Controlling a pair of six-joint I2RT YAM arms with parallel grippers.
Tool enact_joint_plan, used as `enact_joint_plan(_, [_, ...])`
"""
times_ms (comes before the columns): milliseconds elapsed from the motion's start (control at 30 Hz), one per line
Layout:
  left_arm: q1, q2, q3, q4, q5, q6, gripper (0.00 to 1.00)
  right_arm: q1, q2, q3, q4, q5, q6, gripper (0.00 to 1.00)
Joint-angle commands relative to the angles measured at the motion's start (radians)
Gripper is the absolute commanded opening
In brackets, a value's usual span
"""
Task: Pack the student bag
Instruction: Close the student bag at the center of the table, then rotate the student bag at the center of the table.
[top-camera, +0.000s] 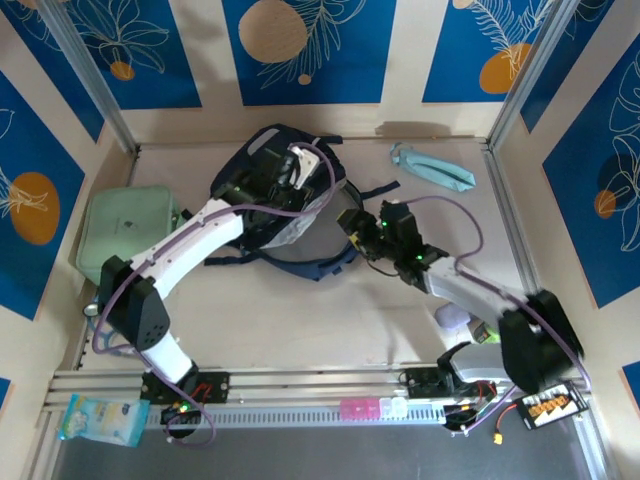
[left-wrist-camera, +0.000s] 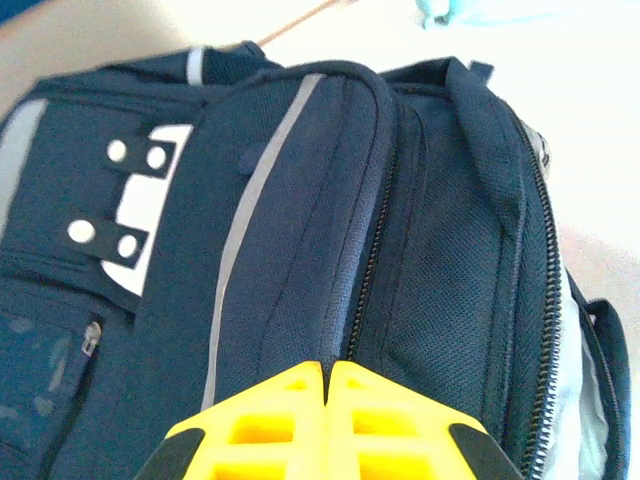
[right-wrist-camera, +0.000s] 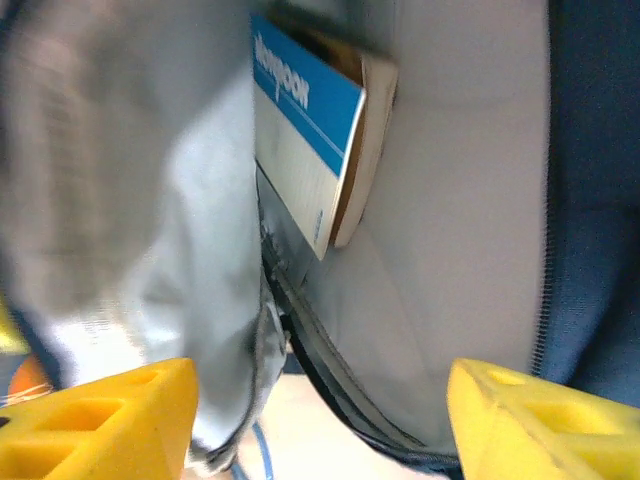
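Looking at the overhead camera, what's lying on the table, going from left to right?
green case → backpack → blue pouch

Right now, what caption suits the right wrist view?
Open right claw facing the student bag, a blue-covered book tucked against its pale lining.

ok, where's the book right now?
Right wrist view: the book sits inside the student bag, against its pale lining, upper centre, beyond the right gripper.

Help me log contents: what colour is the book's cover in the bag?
Blue and white; the book shows best from the right wrist.
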Motion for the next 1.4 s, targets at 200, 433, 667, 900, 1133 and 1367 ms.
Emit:
enact_joint_plan(200, [0.013,-0.080,-0.150,0.106,0.152,-0.177,0.64,-0.029,-0.260,0.025,-0.418,0.247,-0.215,0.74])
enact_joint_plan(433, [0.087,-0.148,-0.257,0.119,0.169,-0.302,0.90,-0.031,-0.183,0.072,-0.344,0.207,-0.323,0.83])
enact_joint_plan(667, [0.276,-0.299,-0.497,0.200,0.240,-0.536,1.00,-0.008,-0.096,0.102,-0.309,0.141,-0.355,0.84])
enact_joint_plan(900, [0.409,-0.313,-0.598,0.161,0.204,-0.684,0.96,0.037,0.019,0.179,-0.332,0.139,-0.367,0.82])
enact_joint_plan(1133, [0.509,-0.179,-0.608,0.197,0.184,-0.738,0.63,0.057,0.072,0.223,-0.344,0.146,-0.343,0.81])
enact_joint_plan(1367, [0.565,-0.038,-0.568,0.327,0.234,-0.737,0.53,0.075,0.075,0.222,-0.353,0.149,-0.337,0.81])
